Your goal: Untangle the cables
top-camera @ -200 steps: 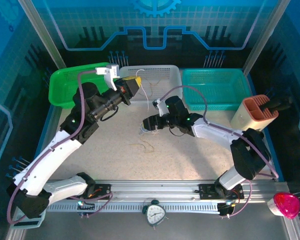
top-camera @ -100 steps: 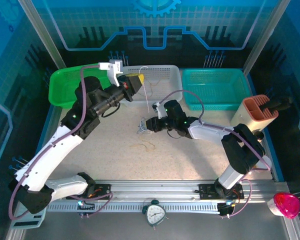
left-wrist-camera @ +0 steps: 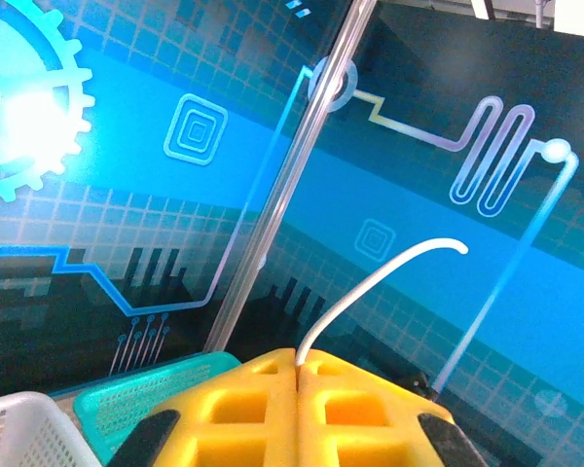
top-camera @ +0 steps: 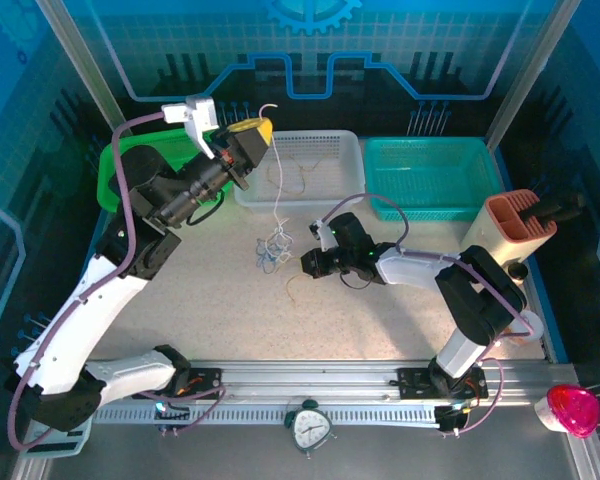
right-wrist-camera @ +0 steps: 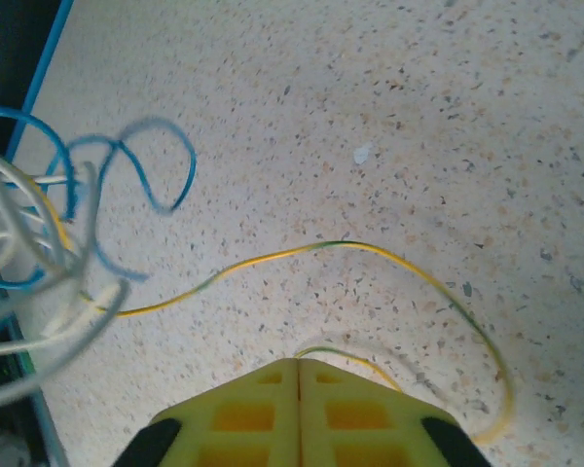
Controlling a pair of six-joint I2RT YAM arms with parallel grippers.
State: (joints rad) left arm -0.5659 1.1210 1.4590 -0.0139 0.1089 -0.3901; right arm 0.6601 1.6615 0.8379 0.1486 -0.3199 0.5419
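The cables point(top-camera: 273, 247) bunch in a small blue-and-white tangle at the centre of the top view. They are strung from a whitish strand point(left-wrist-camera: 370, 282) pinched in the closed left gripper point(left-wrist-camera: 299, 362) at upper left. The right gripper point(right-wrist-camera: 299, 364), just right of the tangle, is closed too, seemingly nipping a yellow strand point(right-wrist-camera: 350, 245).

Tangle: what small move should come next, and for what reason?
Probably the right gripper should pull slowly rightward, away from the tangle. It is shut on a yellow strand, while the left gripper, raised, is shut on a white cable that runs down to the tangle.
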